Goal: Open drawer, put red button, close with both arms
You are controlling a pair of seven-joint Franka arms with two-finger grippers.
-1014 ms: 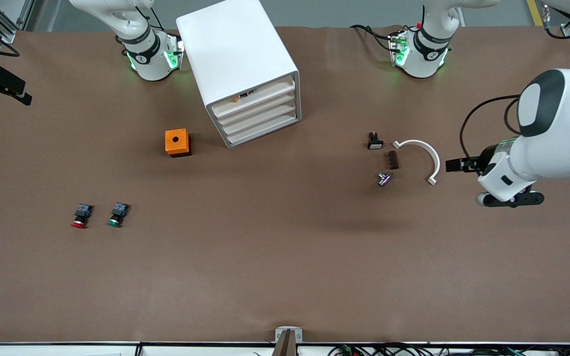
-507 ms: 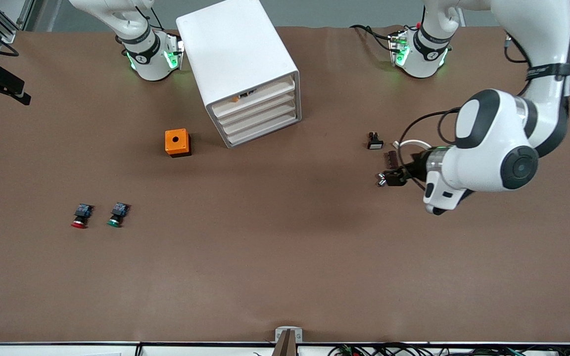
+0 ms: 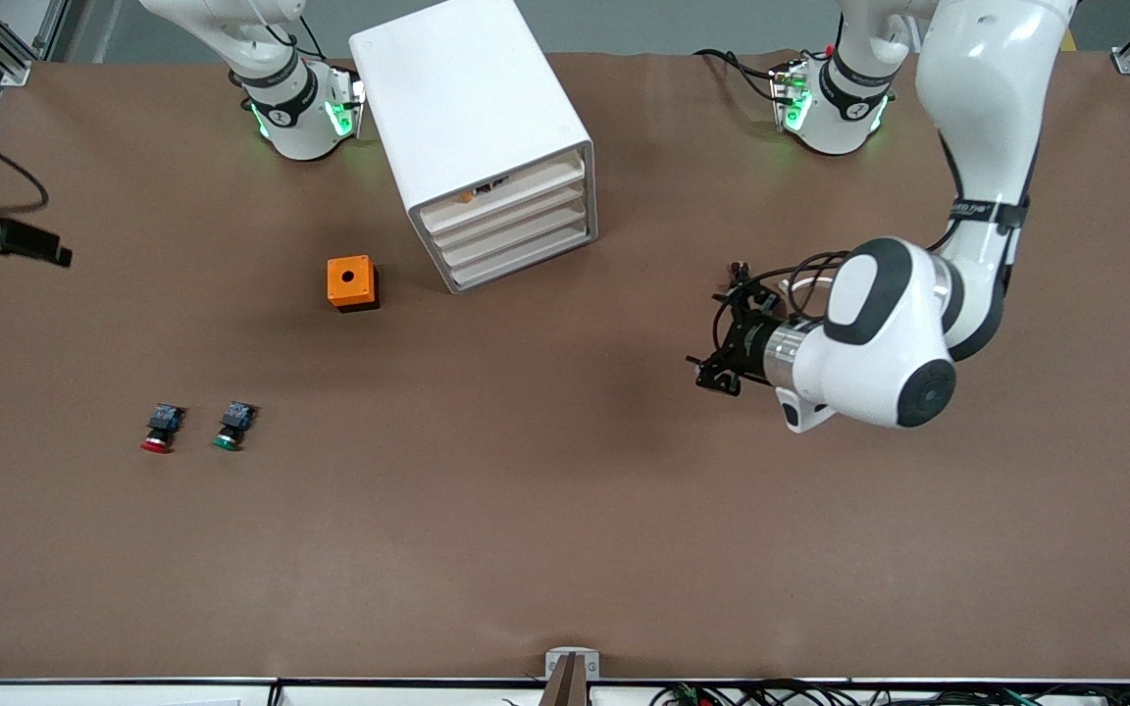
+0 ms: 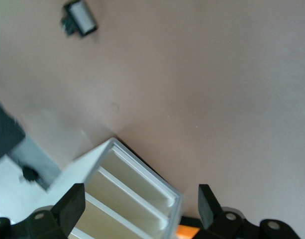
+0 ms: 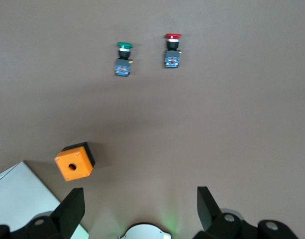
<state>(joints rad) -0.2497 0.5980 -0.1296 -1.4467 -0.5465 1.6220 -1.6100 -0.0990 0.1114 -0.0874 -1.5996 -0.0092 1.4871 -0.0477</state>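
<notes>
Presently: left gripper over bare worktop, toward the left arm's end, fingers spread wide and empty. Right gripper at the worktop's edge toward the right arm's end, fingers likewise parted, nothing between. Red button lying on the worktop near the right arm's end, just beside the green button. Orange box near the white cabinet. Top drawer pushed in.
</notes>
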